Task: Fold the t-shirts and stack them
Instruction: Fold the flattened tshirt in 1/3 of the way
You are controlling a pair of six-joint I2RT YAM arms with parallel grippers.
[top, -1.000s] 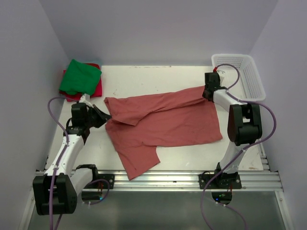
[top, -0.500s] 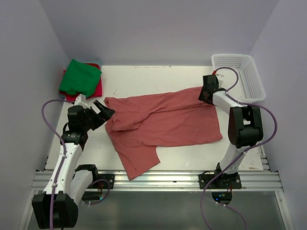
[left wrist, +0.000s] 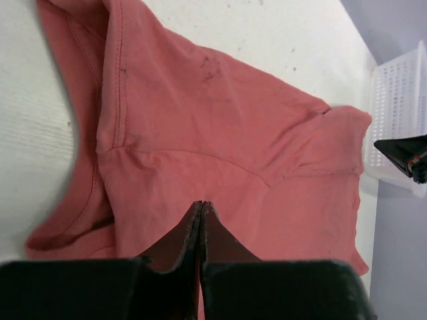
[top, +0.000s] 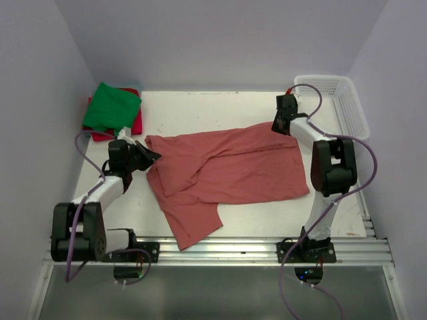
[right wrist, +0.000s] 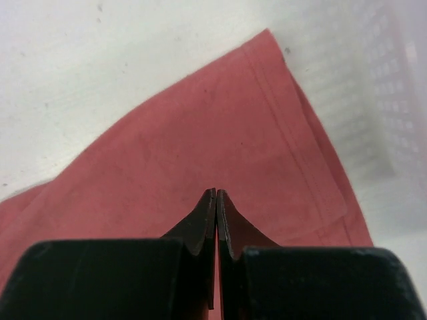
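Notes the left gripper (left wrist: pixel 201 205) pressed together above the brick-red t-shirt (top: pixel 227 170), nothing pinched between the tips near the garment's left edge, close to a stitched seam. Notes the right gripper (right wrist: pixel 215 193) closed tight as well, nothing caught between the tips, above the cloth just inside the hemmed far-right corner. Judges both holds over: opposite ends of the garment's far side let go, presumably after folding it over the body.

Finds the brick-red t-shirt spread across the middle of the table (top: pixel 200 107), partly folded and rumpled, with a diagonal ridge near the left side and one flap trailing toward the near edge. Rates the fold itself as already begun.

Locates the green t-shirt (top: pixel 110 107) at the far-left corner, folded, resting on the red-pink t-shirt (top: pixel 135 125), of which only a margin shows. Reads this pair as the stack under way, set well apart from the working area, probably to leave room for spreading.

Locates the white mesh basket (top: pixel 347 107) at the far-right corner, just beyond the right gripper and apparently apart from the cloth.

Flags one risk: shallow pinches near the edges, liable to slip under a hard pull.
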